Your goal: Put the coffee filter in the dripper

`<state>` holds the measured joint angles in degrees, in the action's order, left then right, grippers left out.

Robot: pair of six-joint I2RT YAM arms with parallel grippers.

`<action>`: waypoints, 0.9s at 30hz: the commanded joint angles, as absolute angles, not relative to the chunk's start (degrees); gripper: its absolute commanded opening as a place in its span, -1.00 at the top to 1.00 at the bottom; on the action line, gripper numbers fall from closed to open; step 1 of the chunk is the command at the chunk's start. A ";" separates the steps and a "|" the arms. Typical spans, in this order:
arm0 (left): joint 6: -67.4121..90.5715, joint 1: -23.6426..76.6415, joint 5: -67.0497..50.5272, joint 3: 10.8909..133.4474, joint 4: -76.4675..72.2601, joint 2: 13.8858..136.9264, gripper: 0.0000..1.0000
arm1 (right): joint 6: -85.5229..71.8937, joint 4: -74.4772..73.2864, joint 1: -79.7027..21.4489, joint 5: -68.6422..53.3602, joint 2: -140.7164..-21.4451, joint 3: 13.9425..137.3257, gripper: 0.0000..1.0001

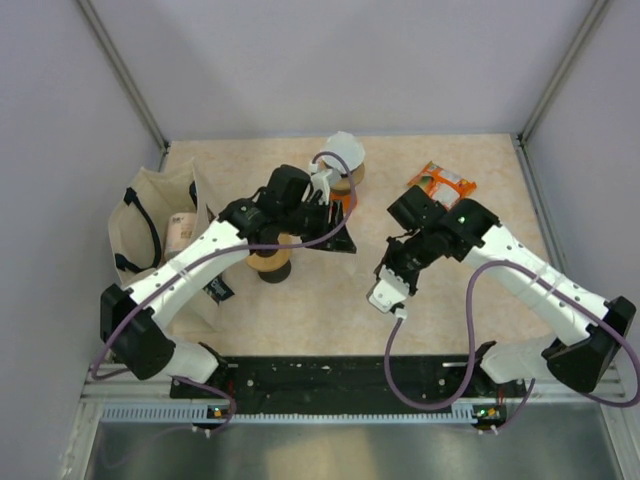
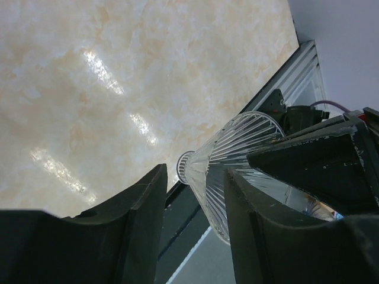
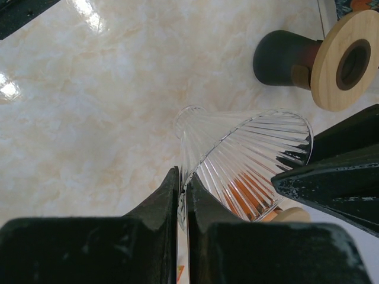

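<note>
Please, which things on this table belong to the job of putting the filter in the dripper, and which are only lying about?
Belong to the job: glass dripper; white paper cone at the far side, likely the filter; dark stand with wooden ring, probably the dripper's seat.
Lying about: cloth tote bag; orange packet.

We saw the bag (image 1: 135,225) standing at the left edge of the table (image 1: 320,315), the carafe (image 1: 268,262) just right of it toward the middle, and the packet (image 1: 442,183) well apart at the far right. The filter (image 1: 345,150) sat at the far middle, left of the packet. In the right wrist view the dripper (image 3: 249,154) tilted sideways, with the carafe beyond it.
</note>
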<state>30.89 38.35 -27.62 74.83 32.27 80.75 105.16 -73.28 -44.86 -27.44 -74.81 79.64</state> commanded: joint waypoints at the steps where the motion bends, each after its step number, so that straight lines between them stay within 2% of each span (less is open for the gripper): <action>1: 29.53 40.42 -23.39 80.93 40.06 83.13 0.16 | 104.24 -71.72 -46.76 -25.23 -75.59 82.70 1.00; 4: 28.65 41.39 -21.88 83.14 42.80 85.16 0.31 | 104.15 -71.10 -46.85 -24.35 -75.76 82.88 1.00; 8: 28.21 42.27 -21.71 84.29 43.42 86.39 0.80 | 103.10 -70.40 -46.93 -23.38 -76.02 82.97 1.00; 10: 27.78 42.89 -21.36 84.81 43.94 86.48 0.82 | 102.31 -69.70 -46.85 -22.51 -75.85 82.88 1.00; 12: 26.64 43.85 -20.31 85.95 45.34 87.18 0.73 | 102.30 -69.43 -46.85 -21.97 -75.59 82.71 1.00; 15: 25.05 44.56 -21.88 87.36 47.19 88.76 0.73 | 103.09 -69.26 -46.85 -21.71 -75.50 82.71 1.00; 19: 24.70 44.74 -23.81 88.59 49.30 90.26 0.81 | 104.06 -69.17 -46.85 -21.62 -74.71 82.27 1.00; 20: 24.61 44.74 -24.17 88.77 49.48 90.44 0.96 | 104.24 -68.91 -46.85 -21.53 -74.36 81.83 1.00; 21: 24.61 44.74 -24.69 88.68 49.57 90.35 1.00 | 104.41 -68.30 -46.85 -21.36 -73.92 81.39 1.00; 24: 24.69 44.74 -25.41 88.07 48.61 89.56 1.00 | 104.77 -66.98 -46.85 -20.92 -72.60 79.81 1.00; 26: 25.48 44.74 -21.29 87.10 47.20 88.25 1.00 | 104.77 -66.27 -46.85 -20.66 -71.72 78.84 0.99; 27: 25.84 44.65 -19.62 86.84 46.85 87.55 1.00 | 104.85 -65.83 -46.93 -20.74 -71.37 78.49 0.76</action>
